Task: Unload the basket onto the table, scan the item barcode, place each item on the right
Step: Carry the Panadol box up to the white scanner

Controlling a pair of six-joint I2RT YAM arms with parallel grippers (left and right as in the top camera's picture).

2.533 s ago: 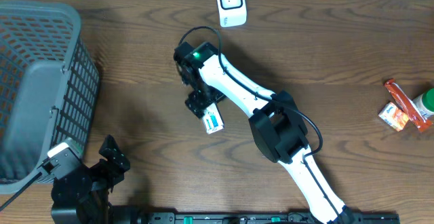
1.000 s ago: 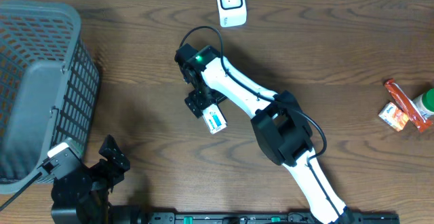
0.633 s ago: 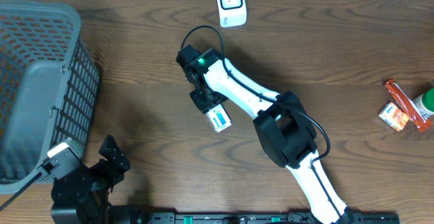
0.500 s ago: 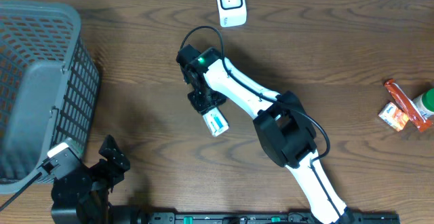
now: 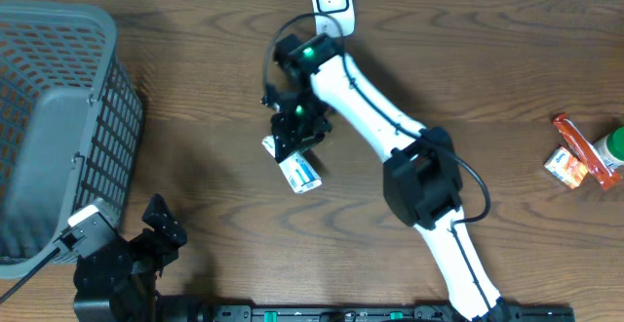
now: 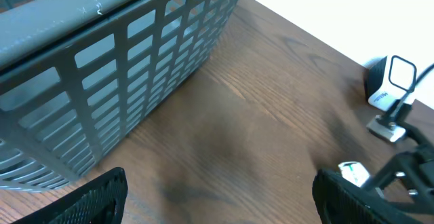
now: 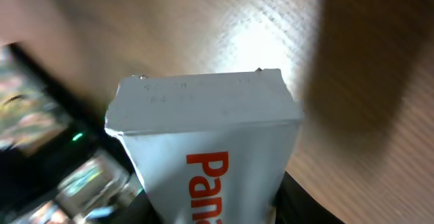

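The item is a small white box (image 5: 301, 172) with blue-green print on one face and orange lettering on another (image 7: 210, 142). My right gripper (image 5: 295, 144) is shut on it and holds it off the wooden table, its free end pointing toward the front. In the right wrist view the box fills the space between the dark jaws of the right gripper (image 7: 217, 207). The white barcode scanner (image 5: 332, 2) stands at the table's back edge, just beyond the right arm's wrist. My left gripper (image 5: 161, 229) rests open at the front left, nothing between its fingers (image 6: 91, 200).
A grey mesh basket (image 5: 58, 117) fills the left side of the table. An orange packet (image 5: 575, 151) and a green-capped item (image 5: 611, 146) lie at the far right. In the left wrist view the scanner (image 6: 390, 85) and the held box (image 6: 352, 173) show at the right.
The right gripper has closed on the box. Its arm has swung toward the back of the table, nearer the scanner, carrying the box along. The left arm has not moved.
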